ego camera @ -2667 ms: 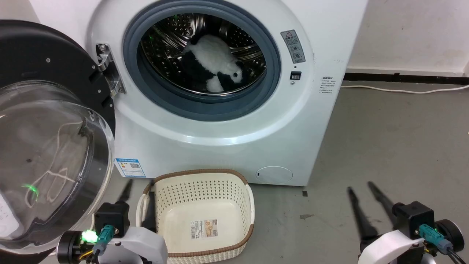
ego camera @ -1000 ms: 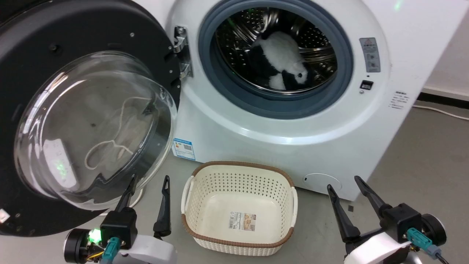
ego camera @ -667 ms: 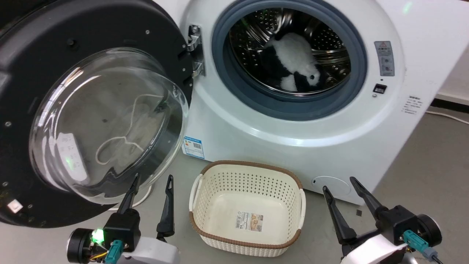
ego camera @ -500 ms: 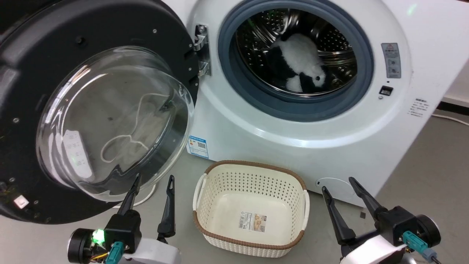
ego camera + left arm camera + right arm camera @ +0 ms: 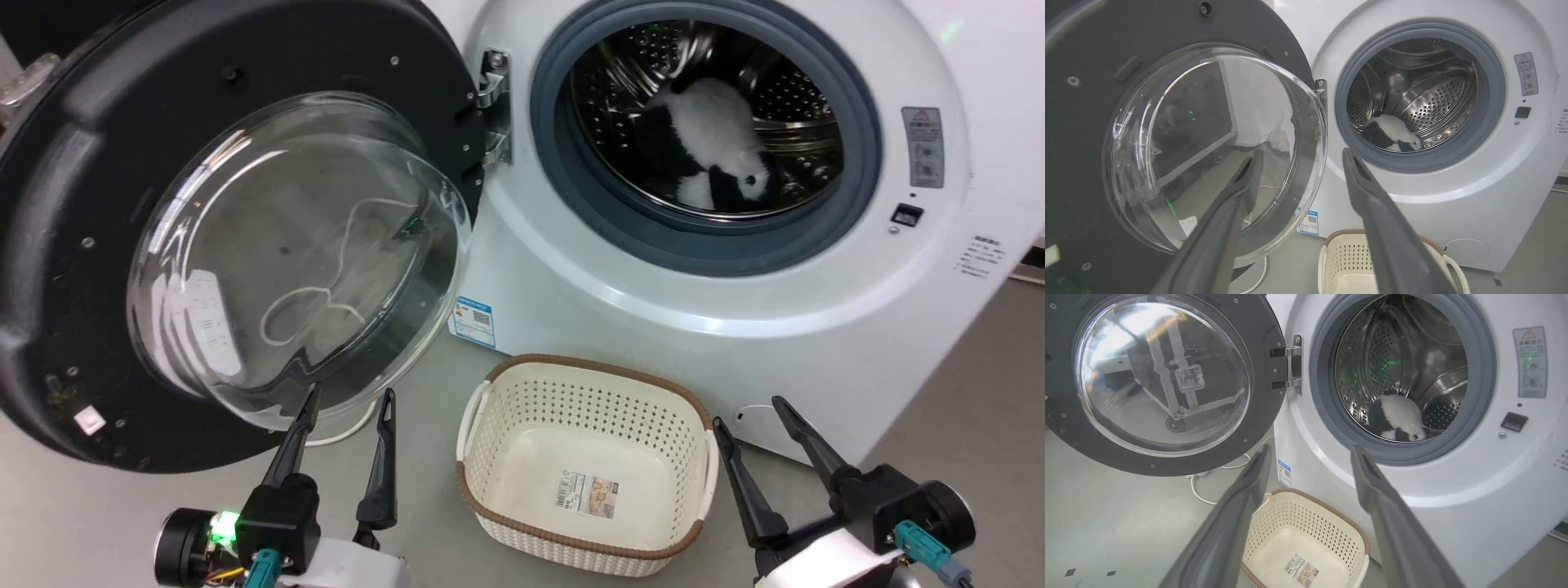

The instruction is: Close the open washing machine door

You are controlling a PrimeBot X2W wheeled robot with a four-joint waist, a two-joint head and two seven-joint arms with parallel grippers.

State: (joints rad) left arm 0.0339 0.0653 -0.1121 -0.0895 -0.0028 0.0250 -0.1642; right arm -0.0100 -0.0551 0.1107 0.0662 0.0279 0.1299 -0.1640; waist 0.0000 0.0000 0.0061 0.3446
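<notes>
The round, black-rimmed, glass-windowed washing machine door (image 5: pixel 90 204) is hanging wide open, left of the white washing machine's (image 5: pixel 653 310) drum. The left hand (image 5: pixel 347 400), spread empty, is hovering beneath the door, seemingly readying a push; the right hand (image 5: pixel 747 408) is idling spread before the machine.

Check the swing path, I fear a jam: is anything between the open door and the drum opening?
Nothing visible does. The basket sits on the floor, seemingly below the rim of the door; the toy lies inside the drum.
</notes>
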